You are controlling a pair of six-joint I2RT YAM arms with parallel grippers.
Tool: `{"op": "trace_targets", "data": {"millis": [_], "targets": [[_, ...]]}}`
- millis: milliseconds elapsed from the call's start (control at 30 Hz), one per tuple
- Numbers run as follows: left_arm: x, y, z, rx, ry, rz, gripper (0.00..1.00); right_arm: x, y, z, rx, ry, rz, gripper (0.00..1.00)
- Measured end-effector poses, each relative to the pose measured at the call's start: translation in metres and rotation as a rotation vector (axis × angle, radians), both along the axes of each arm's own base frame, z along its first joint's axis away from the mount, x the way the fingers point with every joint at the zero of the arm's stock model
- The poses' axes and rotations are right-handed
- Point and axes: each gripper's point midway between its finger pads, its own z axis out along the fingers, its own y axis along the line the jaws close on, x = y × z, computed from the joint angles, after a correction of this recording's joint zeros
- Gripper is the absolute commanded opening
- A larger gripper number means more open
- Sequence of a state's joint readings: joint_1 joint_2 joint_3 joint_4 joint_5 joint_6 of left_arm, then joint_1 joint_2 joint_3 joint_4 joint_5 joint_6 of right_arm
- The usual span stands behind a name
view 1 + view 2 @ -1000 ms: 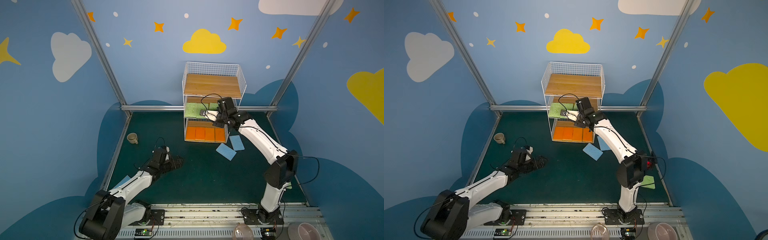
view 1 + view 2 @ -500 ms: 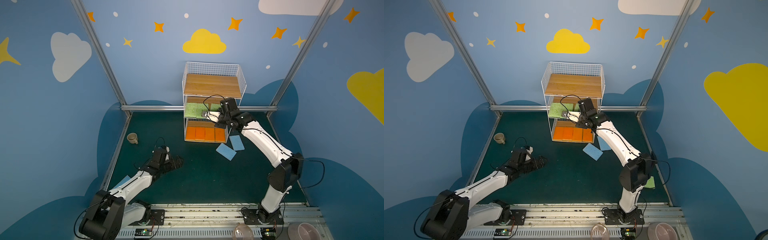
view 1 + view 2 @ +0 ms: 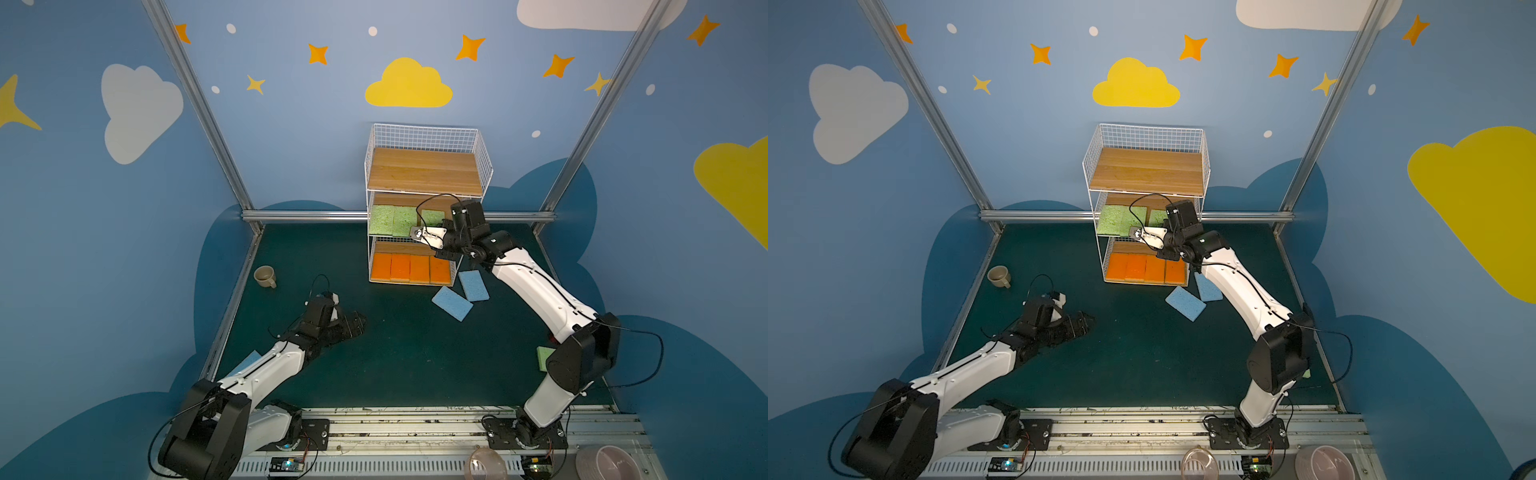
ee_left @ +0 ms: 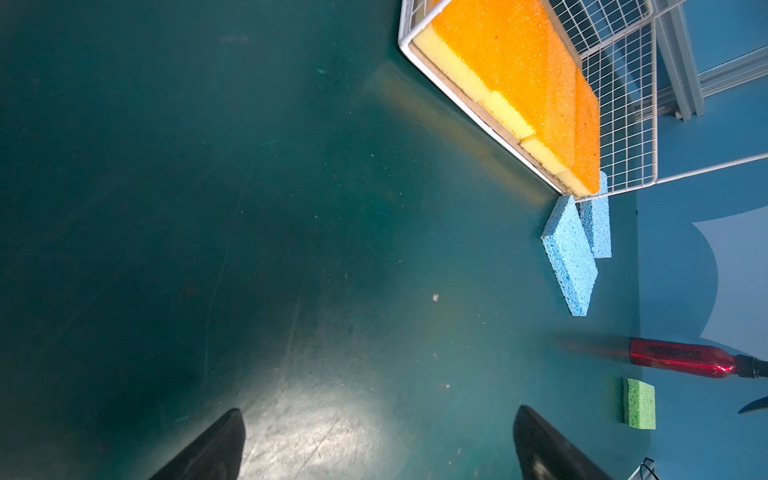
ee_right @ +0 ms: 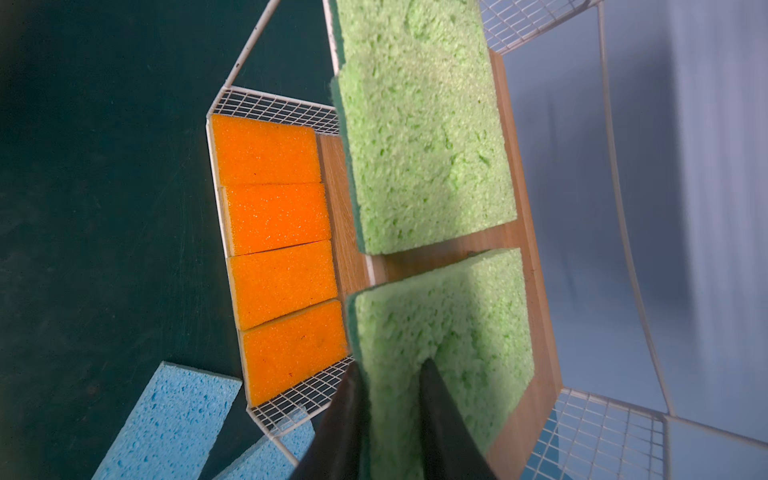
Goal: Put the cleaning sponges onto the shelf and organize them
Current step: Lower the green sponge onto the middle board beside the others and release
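Observation:
The shelf [image 3: 424,135] [image 3: 1146,137] stands at the back. Its bottom tier holds several orange sponges [image 3: 409,268] [image 5: 278,249]. Two green sponges [image 3: 392,219] [image 5: 419,145] lie on the middle tier. My right gripper [image 5: 390,368] [image 3: 434,226] reaches into that tier from the right, shut on a third green sponge [image 5: 465,316], which lies flat on the board. Two blue sponges [image 3: 452,303] [image 3: 473,285] lie on the mat by the shelf's front right corner. Another green sponge [image 3: 543,358] [image 4: 639,403] sits beside the right arm. My left gripper [image 4: 378,411] [image 3: 357,322] hangs open over bare mat.
A beige cup [image 3: 264,276] stands at the mat's left edge. A red bottle stands near the loose green sponge. A blue sponge [image 3: 249,359] shows under the left arm. Two bowls [image 3: 486,465] [image 3: 602,461] sit at the front rail.
My right gripper has shifted slightly to the right along the middle tier with the green sponge. The left arm has not moved.

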State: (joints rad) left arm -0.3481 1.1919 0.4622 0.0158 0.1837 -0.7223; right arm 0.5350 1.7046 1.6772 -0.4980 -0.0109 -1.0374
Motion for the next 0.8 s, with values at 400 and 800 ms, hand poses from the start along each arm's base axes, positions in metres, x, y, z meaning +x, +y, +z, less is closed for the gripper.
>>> {"op": "trace_targets", "data": {"millis": [400,800], "targets": [[0.0001,0.0,-0.0018,0.002,0.006,0.0,1.0,0.0014,0.0028,0.0014,0.009,-0.036,0.047,0.24],[0.004,-0.0014,-0.0014,0.003,0.01,0.0,1.0,0.0088,-0.0001,-0.0009,0.003,-0.048,0.036,0.32]]}}
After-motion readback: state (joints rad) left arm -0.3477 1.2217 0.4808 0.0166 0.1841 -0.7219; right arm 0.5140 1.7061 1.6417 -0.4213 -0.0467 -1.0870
